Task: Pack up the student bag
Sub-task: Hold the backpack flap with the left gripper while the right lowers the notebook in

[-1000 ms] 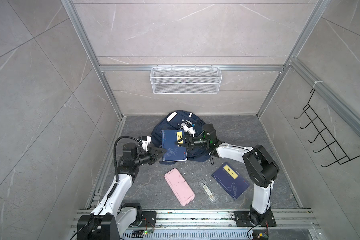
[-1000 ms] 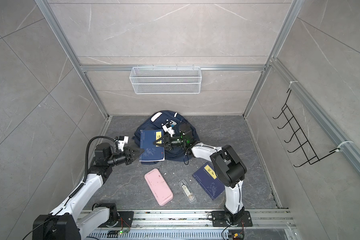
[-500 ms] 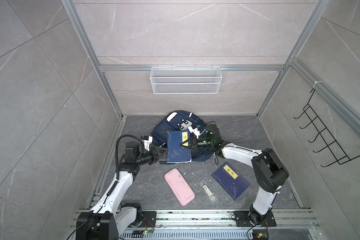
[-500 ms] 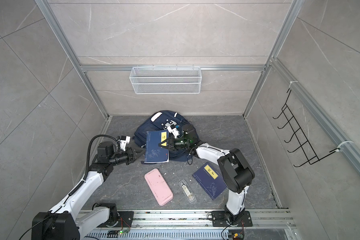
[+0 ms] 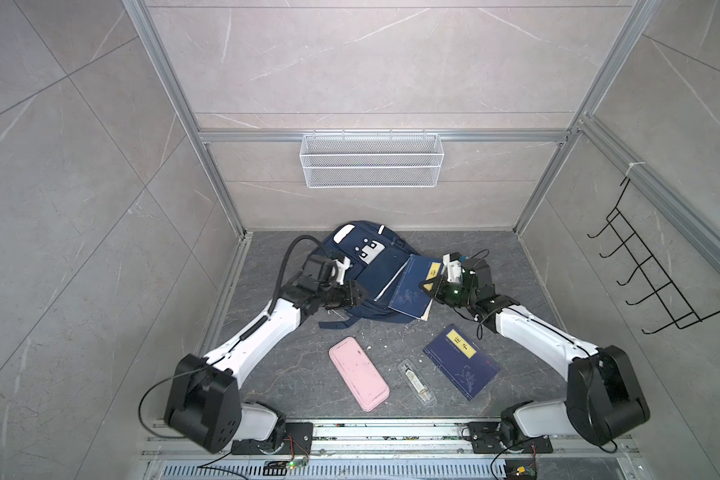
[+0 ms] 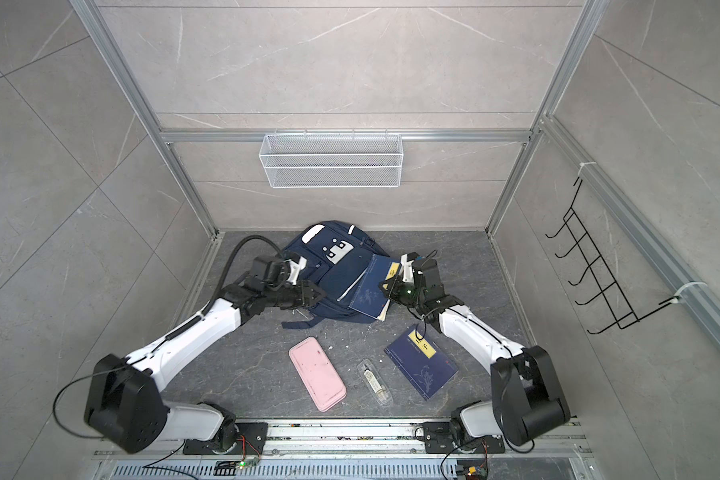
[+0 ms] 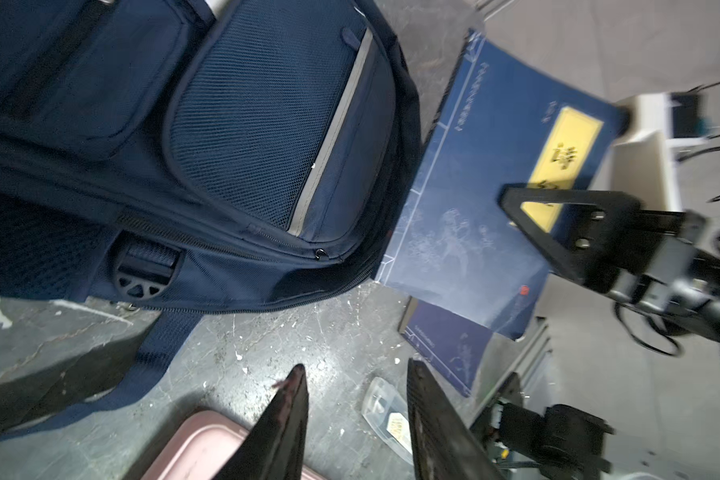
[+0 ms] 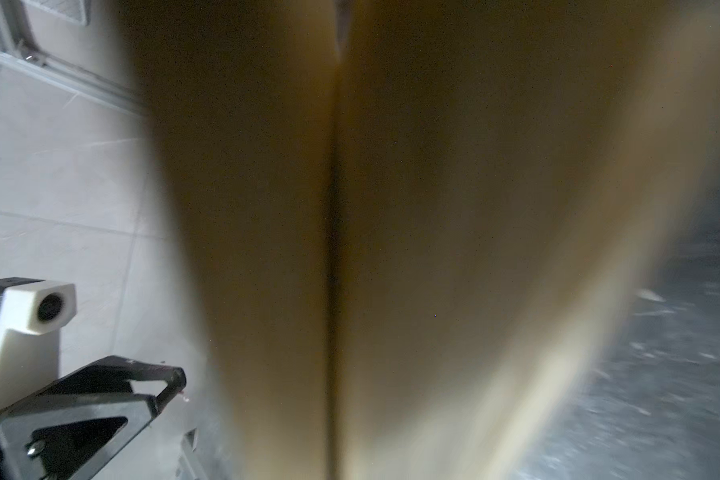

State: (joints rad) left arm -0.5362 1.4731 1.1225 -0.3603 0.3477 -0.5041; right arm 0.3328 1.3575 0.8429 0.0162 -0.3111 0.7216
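Note:
The student bag (image 5: 360, 266) (image 6: 329, 270) (image 7: 225, 145) lies flat at the back of the floor, navy with a white dotted patch. A navy book with a yellow label (image 5: 410, 291) (image 6: 368, 293) (image 7: 487, 187) leans off the bag's right side. My right gripper (image 5: 430, 287) (image 6: 387, 286) is shut on its labelled corner. The right wrist view is filled by blurred tan pages (image 8: 433, 249). My left gripper (image 5: 362, 296) (image 6: 321, 297) (image 7: 354, 368) hovers open and empty at the bag's near edge.
On the floor in front lie a pink pencil case (image 5: 358, 374) (image 6: 316, 374), a clear plastic case (image 5: 416, 382) (image 6: 375, 382) and a second navy book (image 5: 460, 361) (image 6: 420, 361). A wire basket (image 5: 371, 160) hangs on the back wall and a hook rack (image 5: 657, 282) on the right wall.
The right gripper closed on the book and drew it to the right across the bag. The left gripper opened, let the book's left edge go, and moved right.

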